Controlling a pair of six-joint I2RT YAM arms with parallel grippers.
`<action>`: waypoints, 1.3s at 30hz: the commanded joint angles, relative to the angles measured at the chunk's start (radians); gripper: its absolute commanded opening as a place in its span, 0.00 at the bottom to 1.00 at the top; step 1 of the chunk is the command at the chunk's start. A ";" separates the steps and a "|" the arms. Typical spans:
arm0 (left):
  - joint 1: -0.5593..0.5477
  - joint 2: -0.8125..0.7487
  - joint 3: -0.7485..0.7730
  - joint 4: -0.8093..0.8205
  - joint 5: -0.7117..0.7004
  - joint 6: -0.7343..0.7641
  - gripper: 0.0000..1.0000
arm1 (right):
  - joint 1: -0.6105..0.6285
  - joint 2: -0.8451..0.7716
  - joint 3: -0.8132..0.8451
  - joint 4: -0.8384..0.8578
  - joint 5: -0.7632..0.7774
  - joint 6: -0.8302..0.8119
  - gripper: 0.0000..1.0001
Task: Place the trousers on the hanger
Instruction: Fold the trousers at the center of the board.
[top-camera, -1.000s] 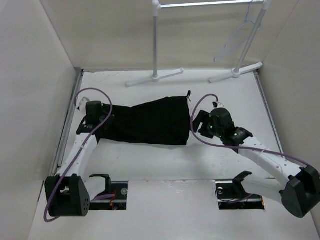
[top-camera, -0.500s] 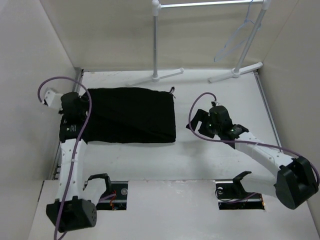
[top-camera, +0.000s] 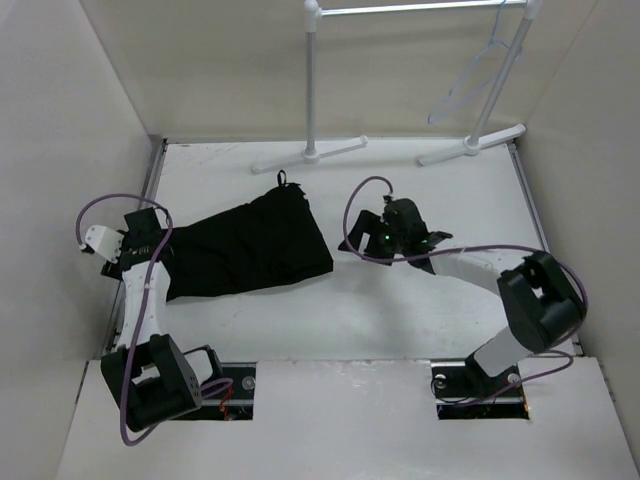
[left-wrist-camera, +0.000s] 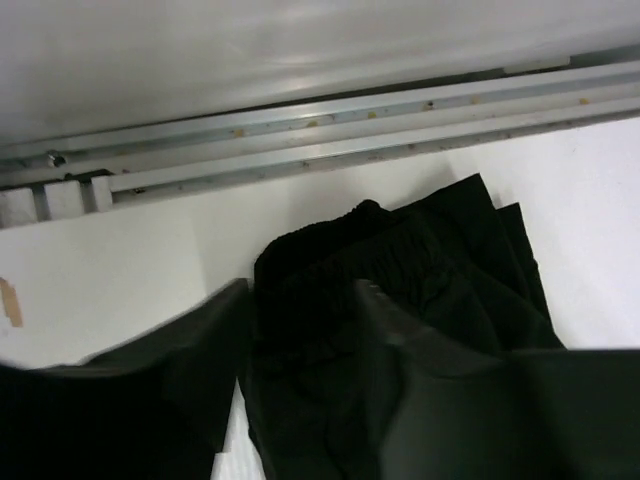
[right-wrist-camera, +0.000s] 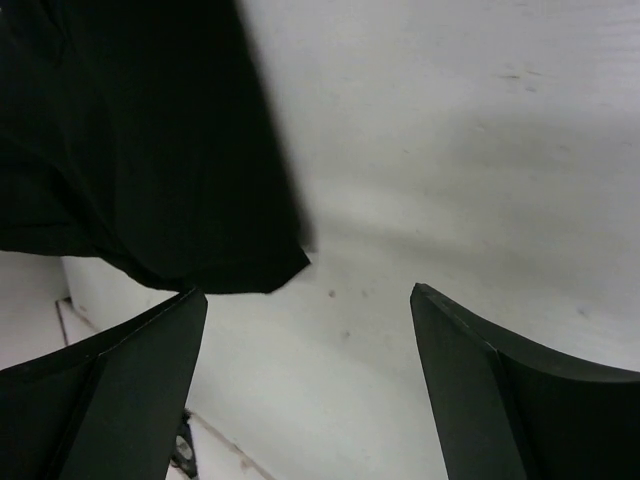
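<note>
The trousers (top-camera: 245, 250) now lie narrower and tilted, no longer spread square. The left hand (top-camera: 152, 238) has moved further left, its jaws loosened astride the waistband. The right hand (top-camera: 355, 240) has moved left to near the trousers' edge, its jaws wider.

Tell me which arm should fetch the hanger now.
Right, probably. The right end effector is open and empty over bare table beside the trousers, and the hanger hangs on the rack at the far right, its side. The left end effector sits far left, fingers astride the trousers' end.
</note>
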 joint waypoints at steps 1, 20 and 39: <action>-0.002 -0.053 0.066 -0.016 -0.048 -0.001 0.51 | 0.033 0.093 0.083 0.182 -0.103 0.062 0.90; -0.411 -0.009 0.016 0.106 0.170 0.012 0.57 | -0.016 0.186 -0.080 0.451 -0.137 0.264 0.06; -0.231 0.090 -0.207 0.250 0.340 0.052 0.57 | 0.019 -0.002 -0.182 0.179 0.060 0.100 0.43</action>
